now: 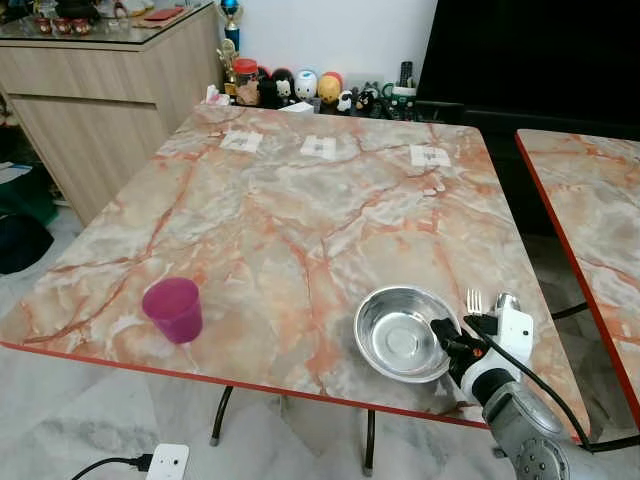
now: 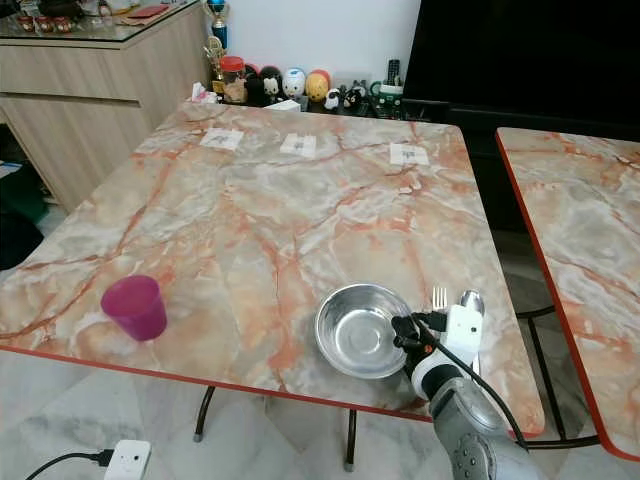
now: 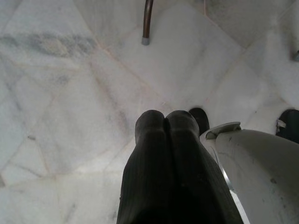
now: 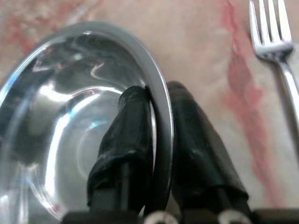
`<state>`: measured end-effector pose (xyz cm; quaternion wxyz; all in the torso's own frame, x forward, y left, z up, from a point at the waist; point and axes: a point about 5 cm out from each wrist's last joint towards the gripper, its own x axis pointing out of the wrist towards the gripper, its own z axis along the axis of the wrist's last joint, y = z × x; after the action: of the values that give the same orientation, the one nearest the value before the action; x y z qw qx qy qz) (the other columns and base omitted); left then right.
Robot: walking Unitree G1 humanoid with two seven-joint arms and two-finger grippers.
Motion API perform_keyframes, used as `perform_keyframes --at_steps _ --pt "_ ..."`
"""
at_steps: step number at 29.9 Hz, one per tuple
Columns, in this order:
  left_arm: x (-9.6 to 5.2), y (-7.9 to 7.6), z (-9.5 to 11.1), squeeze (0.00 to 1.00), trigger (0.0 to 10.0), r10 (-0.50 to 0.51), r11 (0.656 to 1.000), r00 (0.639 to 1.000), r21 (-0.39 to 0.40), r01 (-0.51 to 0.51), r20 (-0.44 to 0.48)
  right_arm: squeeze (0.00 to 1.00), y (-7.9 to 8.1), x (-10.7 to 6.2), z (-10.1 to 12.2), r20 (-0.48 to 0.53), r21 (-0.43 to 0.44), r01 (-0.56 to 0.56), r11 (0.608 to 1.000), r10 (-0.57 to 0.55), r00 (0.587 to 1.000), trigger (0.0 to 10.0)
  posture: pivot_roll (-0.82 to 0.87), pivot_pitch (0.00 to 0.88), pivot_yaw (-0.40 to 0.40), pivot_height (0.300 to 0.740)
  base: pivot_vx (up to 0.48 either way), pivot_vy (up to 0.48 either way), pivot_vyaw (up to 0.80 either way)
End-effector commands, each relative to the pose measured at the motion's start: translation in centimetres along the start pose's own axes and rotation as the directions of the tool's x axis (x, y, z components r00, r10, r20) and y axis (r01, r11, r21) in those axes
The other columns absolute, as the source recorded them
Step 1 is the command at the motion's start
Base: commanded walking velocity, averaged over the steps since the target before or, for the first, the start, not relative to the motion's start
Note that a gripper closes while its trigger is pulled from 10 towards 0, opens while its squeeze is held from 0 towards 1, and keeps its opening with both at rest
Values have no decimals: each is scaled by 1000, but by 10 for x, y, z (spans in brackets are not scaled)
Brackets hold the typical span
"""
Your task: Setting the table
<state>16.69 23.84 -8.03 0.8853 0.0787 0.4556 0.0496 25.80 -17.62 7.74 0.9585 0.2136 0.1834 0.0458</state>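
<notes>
Two black fingers of the right gripper [image 4: 159, 116] pinch the rim of the steel bowl [image 1: 402, 333], one finger inside the bowl and one outside against the marble table [image 1: 290, 230], so this pincer is clenched on the bowl's edge. That bowl sits near the table's front edge on the robot's right side, with a fork [image 1: 474, 301] lying just beside it on the far side of the gripper and a spoon [image 2: 471, 299] next to the fork, partly hidden behind the white wrist housing. A pink cup [image 1: 174, 309] stands upright near the front left edge of the table, well apart from the bowl. Three small white paper squares [image 1: 318, 147] lie in a row toward the table's far edge. Beyond that edge a line of small figurines [image 1: 306, 86] sits on a low surface against the wall, and a wooden sideboard [image 1: 110, 90] stands to the left. A second marble table [image 1: 590, 210] shows at the right. The left gripper [image 3: 164, 122] hangs over the pale floor tiles [image 3: 70, 93], its fingers pressed together and holding nothing.
</notes>
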Motion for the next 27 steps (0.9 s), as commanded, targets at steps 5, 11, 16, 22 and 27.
perform_keyframes --at_steps 5,11,16,22,27 --pt "-1 1 -5 0 10000 -5 1000 1000 17 6 -24 0 -7 -1 0 20 -2 55 998 -55 998 0 46 11 -44 740 0 0 0" --pt "-1 1 -5 0 10000 -6 1000 1000 20 7 -26 0 -5 2 14 188 74 85 994 -97 977 0 41 8 -43 740 0 0 0" --pt "-1 1 -5 0 10000 -3 1000 1000 28 4 -25 0 18 1 47 461 114 21 993 -71 885 0 40 0 -36 740 0 0 0" --pt "-1 1 -6 0 10000 2 999 1000 36 -1 -27 0 27 1 51 493 100 -30 995 -23 870 10000 36 0 -32 740 0 0 0" --pt "-1 1 -6 0 10000 1 998 1000 63 1 -29 0 30 4 53 508 71 -49 996 6 861 10000 34 0 -33 740 0 -187 0"
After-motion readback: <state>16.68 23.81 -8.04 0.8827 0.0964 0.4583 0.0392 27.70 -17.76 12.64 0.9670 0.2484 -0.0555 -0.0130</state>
